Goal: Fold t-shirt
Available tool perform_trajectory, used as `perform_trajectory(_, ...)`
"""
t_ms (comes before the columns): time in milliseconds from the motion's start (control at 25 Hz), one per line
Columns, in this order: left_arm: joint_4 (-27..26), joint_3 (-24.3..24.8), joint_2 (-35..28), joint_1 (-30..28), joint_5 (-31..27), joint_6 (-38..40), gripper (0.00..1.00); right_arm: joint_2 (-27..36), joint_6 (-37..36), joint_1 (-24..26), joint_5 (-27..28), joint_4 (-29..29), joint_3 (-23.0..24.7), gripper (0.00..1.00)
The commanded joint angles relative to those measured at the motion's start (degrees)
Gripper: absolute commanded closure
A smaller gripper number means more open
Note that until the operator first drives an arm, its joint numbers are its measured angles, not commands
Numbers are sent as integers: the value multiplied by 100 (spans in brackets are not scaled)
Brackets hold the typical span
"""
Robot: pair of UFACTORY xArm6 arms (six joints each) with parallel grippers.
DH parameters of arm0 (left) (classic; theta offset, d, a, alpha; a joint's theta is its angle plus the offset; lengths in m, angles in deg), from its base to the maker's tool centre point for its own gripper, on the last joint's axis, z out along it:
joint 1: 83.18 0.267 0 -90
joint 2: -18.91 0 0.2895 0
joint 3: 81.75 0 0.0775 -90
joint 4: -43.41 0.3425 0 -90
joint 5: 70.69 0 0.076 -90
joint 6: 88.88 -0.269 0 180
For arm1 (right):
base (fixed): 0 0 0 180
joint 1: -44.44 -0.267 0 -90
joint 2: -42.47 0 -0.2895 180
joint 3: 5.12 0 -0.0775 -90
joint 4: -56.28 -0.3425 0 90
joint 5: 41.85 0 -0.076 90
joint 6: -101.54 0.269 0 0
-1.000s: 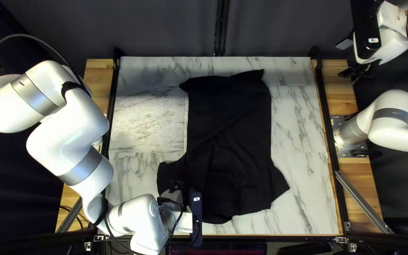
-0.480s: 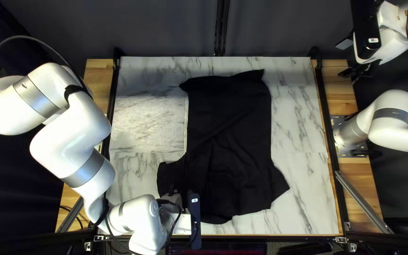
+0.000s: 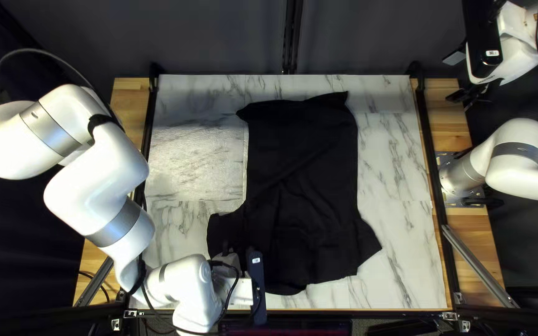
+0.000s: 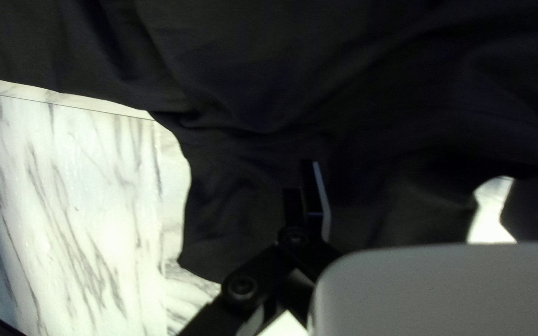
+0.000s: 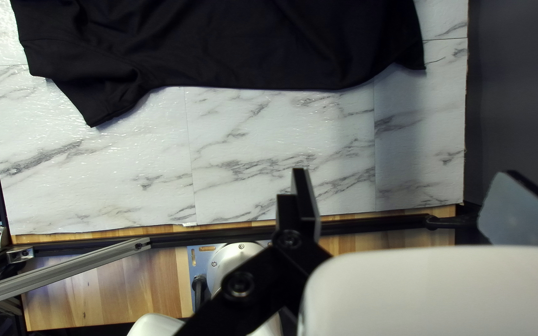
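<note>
in the top left view, the black t-shirt point(image 3: 306, 162) lies spread across the middle of the marbled table point(image 3: 393, 149); the left gripper point(image 3: 227, 258) is over the table's near side, the right gripper point(image 3: 463, 98) by its far right corner. in the left wrist view, the left gripper's fingers are wide apart above the table. in the right wrist view, the right gripper's fingers stand well apart too, gripping nothing.

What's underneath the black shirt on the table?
Marble-patterned tabletop shows along both sides and the far edge of the shirt, so it probably continues beneath. Anything the cloth covers can't be seen.
</note>
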Motion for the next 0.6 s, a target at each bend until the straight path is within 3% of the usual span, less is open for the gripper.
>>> perform_trajectory(40, -111, 31, -228, -160, -447, -67, 0, 0, 0, 0, 0, 0, 0, 0)
perform_trajectory(200, -115, -50, -358, -267, -825, -181, 0, 0, 0, 0, 0, 0, 0, 0)
perform_trajectory(600, -205, -494, 4, -481, -904, -146, 0, 0, 0, 0, 0, 0, 0, 0)
